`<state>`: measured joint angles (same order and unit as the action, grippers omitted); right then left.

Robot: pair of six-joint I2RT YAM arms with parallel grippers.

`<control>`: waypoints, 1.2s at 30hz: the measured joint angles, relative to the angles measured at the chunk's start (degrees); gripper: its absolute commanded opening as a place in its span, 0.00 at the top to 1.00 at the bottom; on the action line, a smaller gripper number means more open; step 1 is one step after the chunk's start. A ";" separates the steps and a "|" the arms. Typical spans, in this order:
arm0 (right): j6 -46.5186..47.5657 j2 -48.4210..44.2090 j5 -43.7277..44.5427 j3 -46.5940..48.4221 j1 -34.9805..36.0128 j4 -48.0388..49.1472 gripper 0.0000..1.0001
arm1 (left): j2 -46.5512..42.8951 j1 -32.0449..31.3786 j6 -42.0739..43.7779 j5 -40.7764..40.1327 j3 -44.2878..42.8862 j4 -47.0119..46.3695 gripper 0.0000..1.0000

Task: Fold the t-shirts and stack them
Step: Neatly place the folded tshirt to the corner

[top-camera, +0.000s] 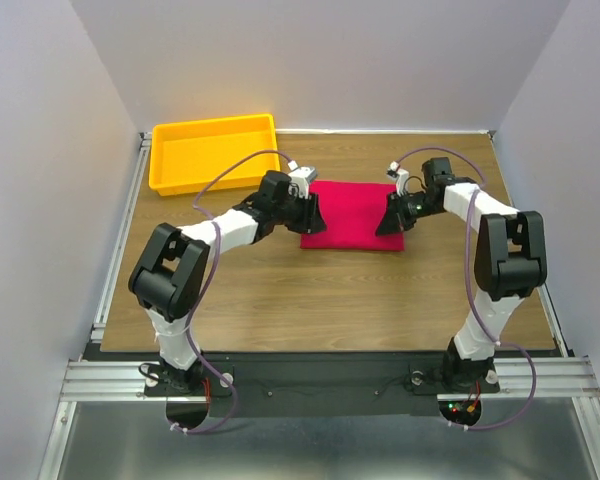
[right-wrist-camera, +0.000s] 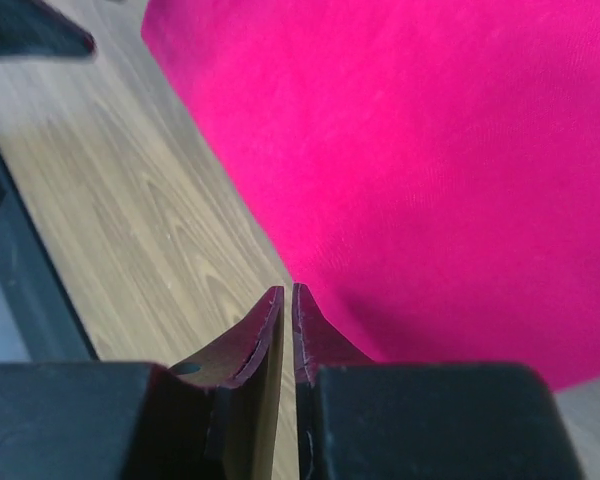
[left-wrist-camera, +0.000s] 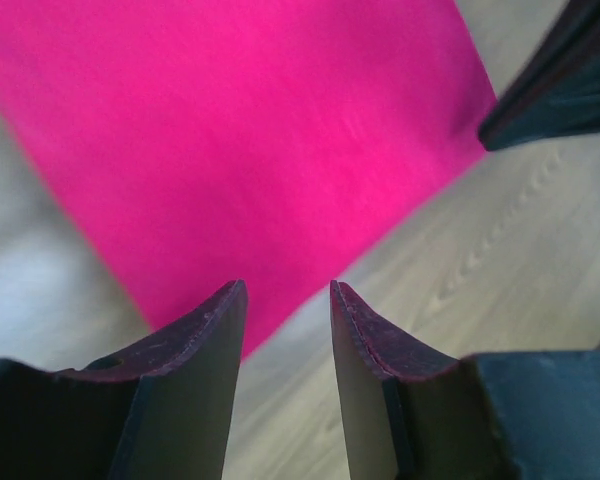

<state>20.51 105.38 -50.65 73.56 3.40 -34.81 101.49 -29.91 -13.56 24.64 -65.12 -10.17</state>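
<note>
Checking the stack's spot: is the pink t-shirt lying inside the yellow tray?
No, the t-shirt lies on the wooden table right of the yellow tray.

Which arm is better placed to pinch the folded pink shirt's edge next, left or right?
Probably the left. The left fingers stand apart with the t-shirt edge just ahead of the gap. The right fingers are nearly together beside the t-shirt and would have to open first.

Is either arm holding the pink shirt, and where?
Nothing is held. The left end effector stands open at the edge of the shirt; the right end effector is nearly shut, no cloth between.
</note>
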 measured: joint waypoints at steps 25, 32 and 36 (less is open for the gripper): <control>5.92 4.79 3.80 3.08 -0.44 -8.52 0.61 | 3.93 -1.99 2.27 -3.76 1.90 -1.73 0.39; 21.11 -5.55 7.61 9.09 0.20 -14.27 0.38 | -21.38 -1.36 8.24 -21.59 5.46 0.33 0.01; 33.20 -10.80 11.69 4.24 3.96 -14.53 0.30 | -35.21 0.09 6.62 -30.18 11.91 -1.27 0.01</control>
<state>53.71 94.59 -38.96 77.80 7.35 -49.34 66.28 -29.82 -6.94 -5.54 -53.21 -11.44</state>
